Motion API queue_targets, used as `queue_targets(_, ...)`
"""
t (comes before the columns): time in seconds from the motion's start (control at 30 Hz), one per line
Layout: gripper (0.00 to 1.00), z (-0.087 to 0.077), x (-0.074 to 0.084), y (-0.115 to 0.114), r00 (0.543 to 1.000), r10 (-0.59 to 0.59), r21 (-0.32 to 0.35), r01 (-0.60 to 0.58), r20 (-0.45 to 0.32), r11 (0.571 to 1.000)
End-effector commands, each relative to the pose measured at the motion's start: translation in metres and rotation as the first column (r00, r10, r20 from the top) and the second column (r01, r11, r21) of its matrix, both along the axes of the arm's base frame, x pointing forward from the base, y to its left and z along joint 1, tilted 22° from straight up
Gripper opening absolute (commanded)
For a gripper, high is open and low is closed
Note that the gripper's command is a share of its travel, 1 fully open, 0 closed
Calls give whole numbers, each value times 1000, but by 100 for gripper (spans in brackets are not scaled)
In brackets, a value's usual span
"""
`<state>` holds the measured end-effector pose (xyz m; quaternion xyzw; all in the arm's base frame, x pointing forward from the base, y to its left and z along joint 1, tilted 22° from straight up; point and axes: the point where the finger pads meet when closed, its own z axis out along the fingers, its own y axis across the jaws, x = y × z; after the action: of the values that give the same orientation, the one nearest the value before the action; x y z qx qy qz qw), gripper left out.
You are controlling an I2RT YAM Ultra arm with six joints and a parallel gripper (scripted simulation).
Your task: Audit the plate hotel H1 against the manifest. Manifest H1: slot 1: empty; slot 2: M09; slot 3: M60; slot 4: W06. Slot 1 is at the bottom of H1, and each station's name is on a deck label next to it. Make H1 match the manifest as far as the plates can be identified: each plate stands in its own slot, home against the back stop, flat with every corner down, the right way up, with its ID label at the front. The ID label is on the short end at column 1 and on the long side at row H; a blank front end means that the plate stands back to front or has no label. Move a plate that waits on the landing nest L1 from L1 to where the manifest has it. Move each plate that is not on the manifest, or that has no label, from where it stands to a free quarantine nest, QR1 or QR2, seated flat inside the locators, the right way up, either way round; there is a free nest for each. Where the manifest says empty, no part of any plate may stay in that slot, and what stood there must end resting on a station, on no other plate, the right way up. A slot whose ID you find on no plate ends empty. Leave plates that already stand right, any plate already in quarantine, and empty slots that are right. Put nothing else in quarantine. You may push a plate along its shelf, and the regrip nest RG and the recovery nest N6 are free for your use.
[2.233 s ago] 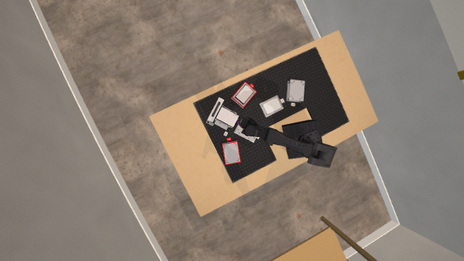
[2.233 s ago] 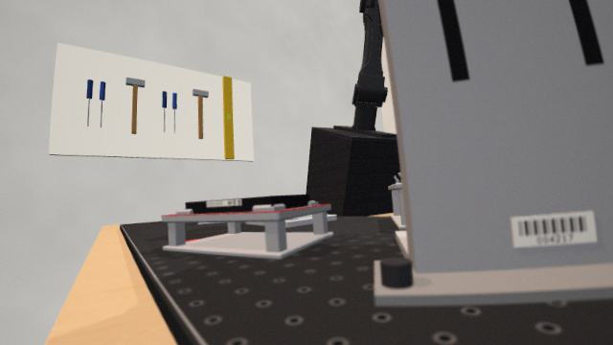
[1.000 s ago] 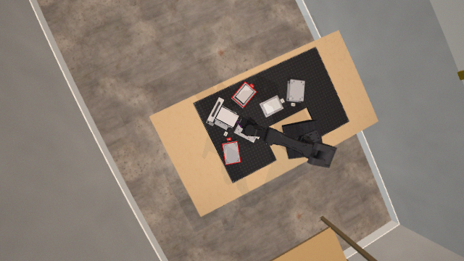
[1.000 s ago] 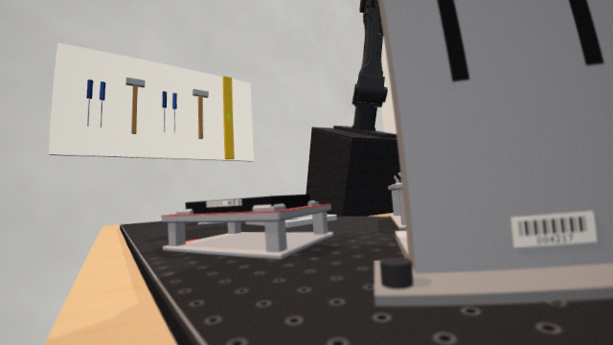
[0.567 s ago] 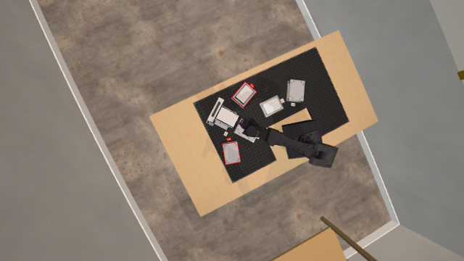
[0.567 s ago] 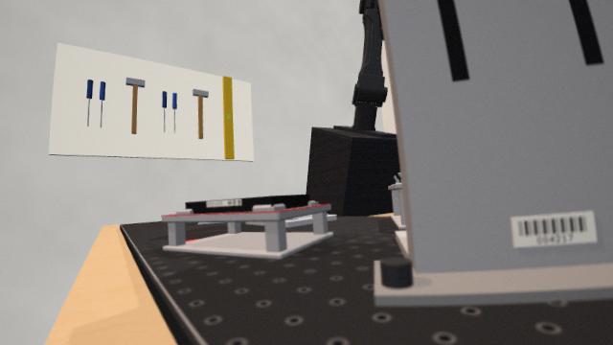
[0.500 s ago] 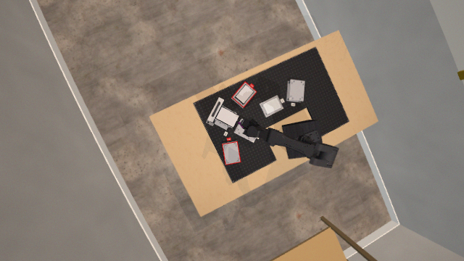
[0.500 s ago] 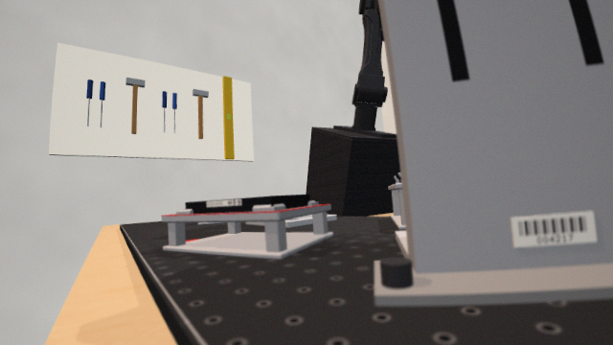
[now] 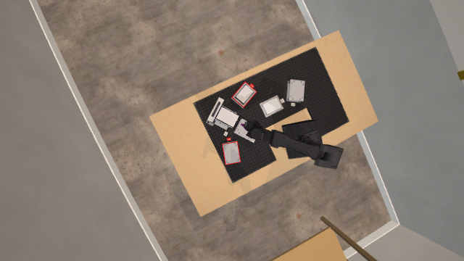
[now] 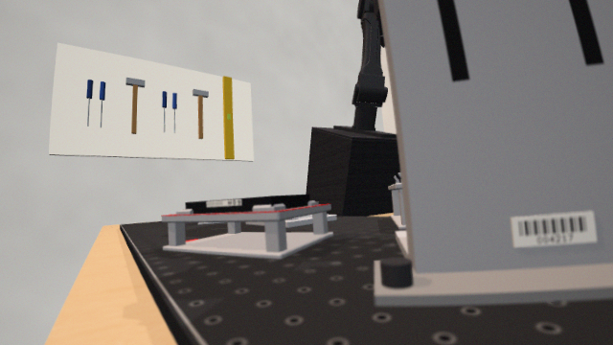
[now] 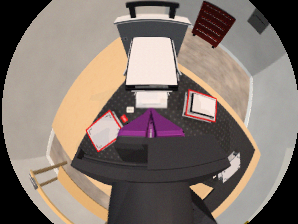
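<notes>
The plate hotel H1 (image 9: 223,116) stands at the left of the black deck, and its white top hides the slots from above. In the wrist view it is straight ahead (image 11: 152,56), with a pale plate or shelf end low at its front (image 11: 150,99); I cannot read any label. My gripper (image 9: 245,126) hovers just in front of the hotel, over a grey nest (image 9: 243,133). Its purple fingers (image 11: 152,127) are shut together with nothing between them. In the side view only the arm (image 10: 369,72) shows, behind the hotel's grey wall (image 10: 498,139).
Two red-edged nests lie either side of the hotel, one left (image 9: 243,94) and one right in the wrist view; each shows a pale surface inside. A grey nest (image 9: 271,106) and another station (image 9: 296,90) lie to the right. The arm's base (image 9: 328,156) sits at the deck's near edge.
</notes>
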<state>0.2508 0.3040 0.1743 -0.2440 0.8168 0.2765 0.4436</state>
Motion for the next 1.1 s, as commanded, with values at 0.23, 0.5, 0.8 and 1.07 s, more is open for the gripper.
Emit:
queue_targets(0.23,0,2,-7,-8,1000,-10,10,10,11,1000)
queue_targets(0.5,0,-1,-17,-15,1000,-10,10,10,11,1000)
queue_targets(0.8,0,-5,-26,-22,1000,-10,10,10,11,1000)
queue_targets(1.07,0,-8,-36,-30,1000,-10,10,10,10,1000)
